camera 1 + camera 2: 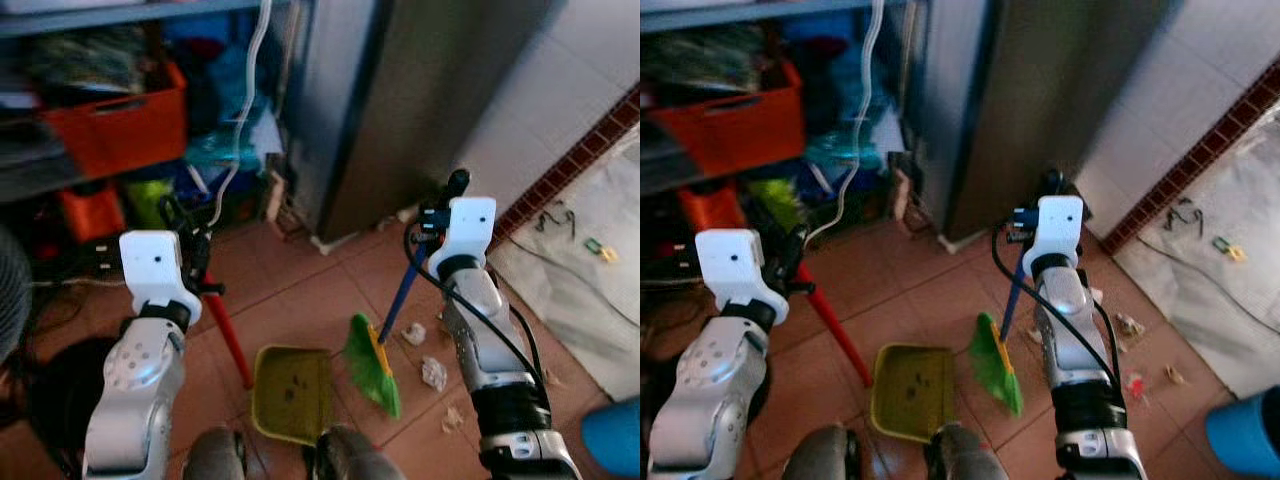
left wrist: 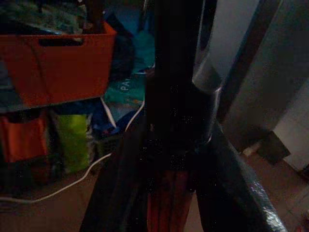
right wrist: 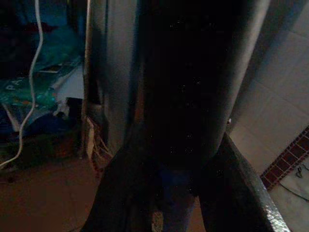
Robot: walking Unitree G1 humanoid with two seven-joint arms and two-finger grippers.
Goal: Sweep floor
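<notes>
— Since scraps [image 1: 433, 373] lie right of the broom [image 1: 372, 364], why is the pan [image 1: 292, 393] on its left?

— So I sweep leftward into it: right gripper [image 1: 446, 203] clamps the broom's blue handle, left gripper [image 1: 190, 240] clamps the pan's red handle, lip on the floor [image 1: 300, 290].

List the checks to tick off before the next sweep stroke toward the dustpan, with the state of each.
1. Left tool grips the red dustpan handle: ok, closed on it in the left wrist view.
2. Right tool grips the blue broom handle: ok.
3. Yellow dustpan on the tiled floor, mouth toward the green broom head: ok.
4. Broom head behind the crumpled paper scraps: not ok, the scraps lie on its far side from the pan.
5. Dustpan lip flush with the floor: cannot tell.
</notes>
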